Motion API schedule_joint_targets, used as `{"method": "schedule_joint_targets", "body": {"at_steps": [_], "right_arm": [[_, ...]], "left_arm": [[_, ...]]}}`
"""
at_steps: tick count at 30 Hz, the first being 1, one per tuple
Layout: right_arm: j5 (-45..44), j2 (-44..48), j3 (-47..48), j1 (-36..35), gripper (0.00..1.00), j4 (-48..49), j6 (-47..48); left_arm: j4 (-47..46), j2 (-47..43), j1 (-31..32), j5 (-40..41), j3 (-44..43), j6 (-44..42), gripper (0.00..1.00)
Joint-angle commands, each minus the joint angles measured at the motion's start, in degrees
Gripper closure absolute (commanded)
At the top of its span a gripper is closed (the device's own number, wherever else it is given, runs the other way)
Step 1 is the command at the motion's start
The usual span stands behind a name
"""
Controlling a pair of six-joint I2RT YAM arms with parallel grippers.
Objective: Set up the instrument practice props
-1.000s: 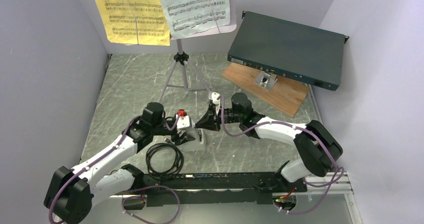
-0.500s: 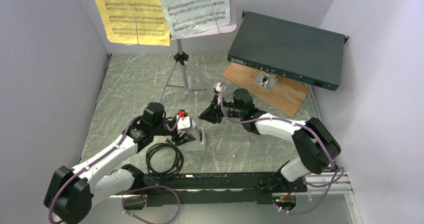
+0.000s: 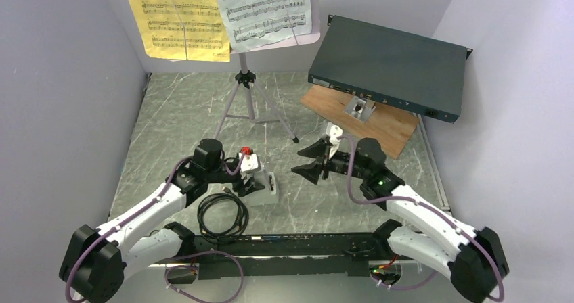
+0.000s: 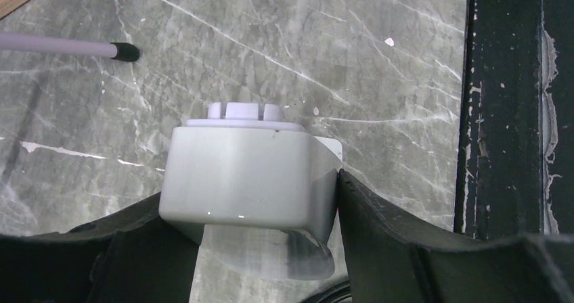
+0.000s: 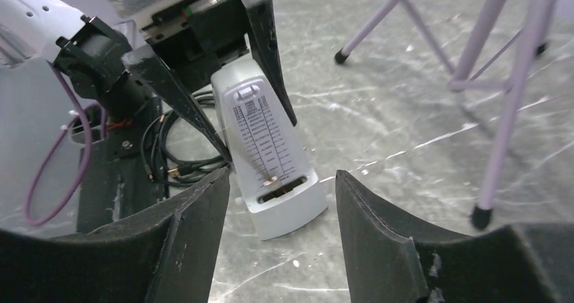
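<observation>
One metronome (image 5: 271, 161), clasped by the left hand (image 4: 252, 201); the right hand (image 3: 308, 161) hangs released. One music stand (image 3: 244, 65), two pages (image 3: 177, 15), tops cropped.

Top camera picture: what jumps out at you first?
The yellow and white printed sheet-music pages hang at the back on the pale grey music stand. At the right rear, a large dark-green flat metal box tilts above a wooden board. Mid-table, the left gripper clasps a small white pyramid-shaped metronome.
</observation>
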State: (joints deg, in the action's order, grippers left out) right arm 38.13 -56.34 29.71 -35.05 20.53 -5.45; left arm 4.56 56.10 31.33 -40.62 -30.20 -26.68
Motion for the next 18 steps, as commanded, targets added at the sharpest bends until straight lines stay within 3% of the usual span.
{"method": "schedule_joint_targets", "body": {"at_steps": [1, 8, 18], "right_arm": [[-6.83, 6.41, 0.87, 0.08, 0.39, -9.88, 8.4], [-9.68, 9.39, 0.7, 0.08, 0.39, -10.43, 8.29], [-8.04, 9.14, 0.7, 0.07, 0.4, -10.48, 8.35]], "left_arm": [[-4.08, -2.92, -0.01, 4.62, -0.8, 6.6, 1.0], [-5.63, -12.16, -1.79, 25.5, -0.36, 11.05, 1.0], [-1.68, -17.96, -5.7, 45.62, -3.09, 12.99, 1.0]]}}
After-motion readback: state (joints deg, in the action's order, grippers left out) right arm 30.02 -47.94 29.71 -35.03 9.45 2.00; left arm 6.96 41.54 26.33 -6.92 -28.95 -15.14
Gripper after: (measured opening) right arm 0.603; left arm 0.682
